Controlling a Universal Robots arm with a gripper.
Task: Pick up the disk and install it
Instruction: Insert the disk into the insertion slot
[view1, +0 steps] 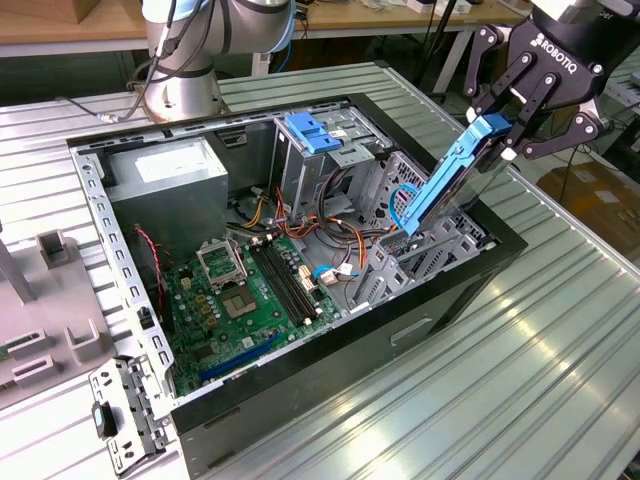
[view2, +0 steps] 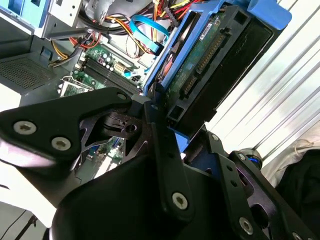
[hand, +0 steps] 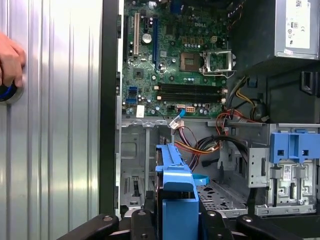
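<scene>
Item: rectangular silver-metal disk (view1: 440, 190) in blue plastic carrier rails; held in air, tilted, over open black PC case (view1: 300, 395).
Claw: black multi-finger claw (view1: 497, 135), closed on disk's upper blue end; disk hangs below it.
Long axis: slants from claw down & toward exterior view's left; lower end at grey sheet-metal drive cage (view1: 450, 245) inside case; contact w/ cage: can't tell.
Edges: case wall on exterior view's right just beside disk.
Obstructions: orange & blue cables (view1: 335, 238) near lower end, betw. cage & green motherboard (view1: 250, 290).
Open room: free above case rim; tight at cage.
Other: bare blue ribbed plastic bracket (view1: 312, 132) on second bay, well apart; person's hand (hand: 10, 62) at ribbed metal tabletop (view1: 520, 380), apart from case.
Progress (est.): pick-up done; disk not yet seated.
</scene>
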